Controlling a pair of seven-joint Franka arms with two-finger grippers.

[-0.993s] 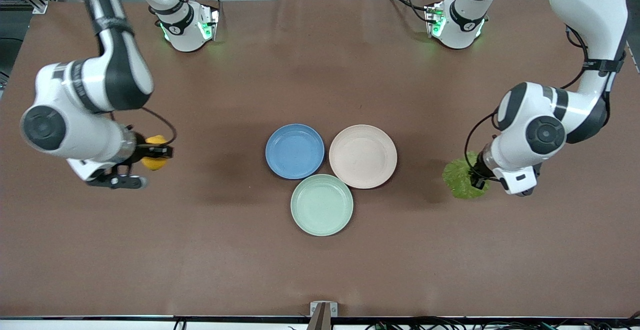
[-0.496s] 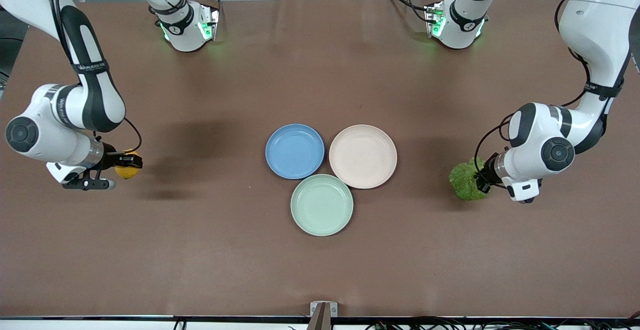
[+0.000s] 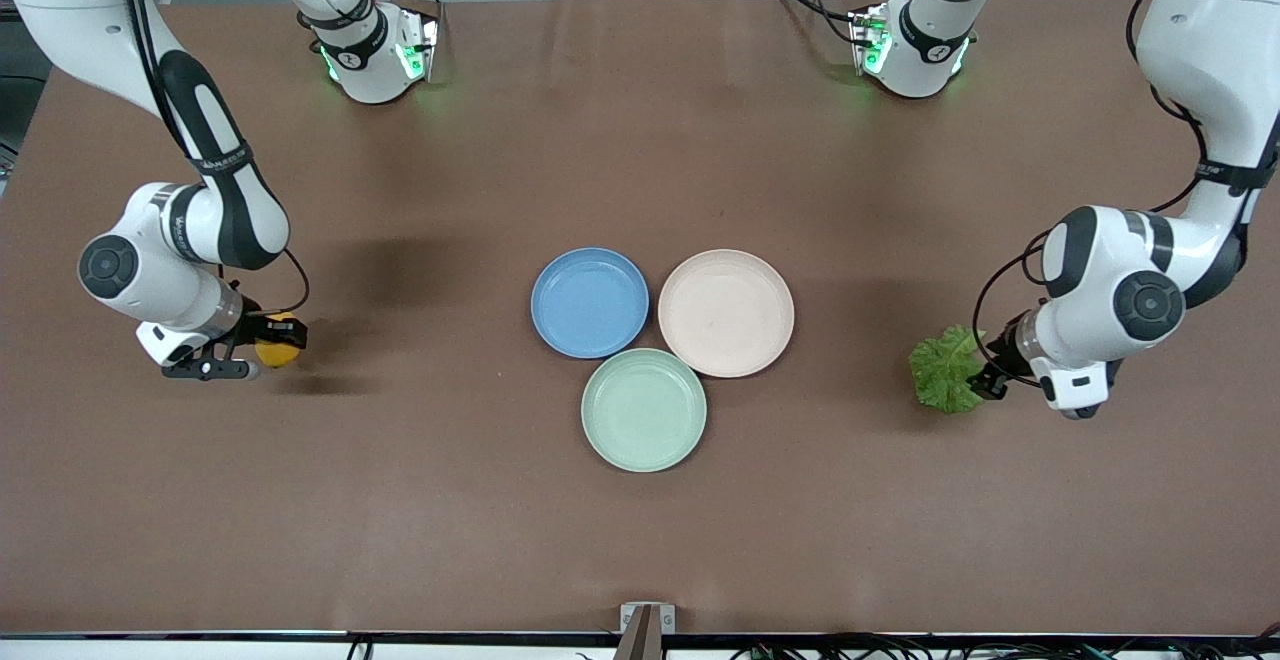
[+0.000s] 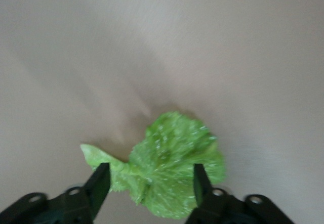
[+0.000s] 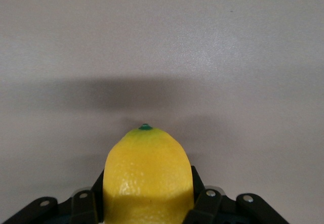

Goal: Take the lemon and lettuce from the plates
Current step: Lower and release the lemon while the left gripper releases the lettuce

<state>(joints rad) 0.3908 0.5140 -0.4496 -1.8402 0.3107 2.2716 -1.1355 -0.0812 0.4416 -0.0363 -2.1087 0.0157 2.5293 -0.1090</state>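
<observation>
The lemon (image 3: pixel 279 353) is held between the fingers of my right gripper (image 3: pixel 276 342), low over the bare table toward the right arm's end. In the right wrist view the lemon (image 5: pixel 148 171) fills the gripper (image 5: pixel 149 196), both fingers pressed on its sides. The lettuce (image 3: pixel 944 372) lies spread on the table toward the left arm's end. My left gripper (image 3: pixel 992 376) is open at its edge. In the left wrist view the leaf (image 4: pixel 174 166) lies between the spread fingers of that gripper (image 4: pixel 150 186). The blue plate (image 3: pixel 590 302) and the beige plate (image 3: pixel 726 312) sit side by side mid-table, both empty.
A pale mint-green plate (image 3: pixel 644 410), also empty, touches both plates on the side nearer the front camera. The brown table (image 3: pixel 640 540) stretches wide around them. The arm bases stand along the table's edge farthest from the front camera.
Both arms came down toward the table, away from the plates. The left gripper's fingers opened and the bunched lettuce spread out flat. The right gripper still holds the lemon, now lower.
</observation>
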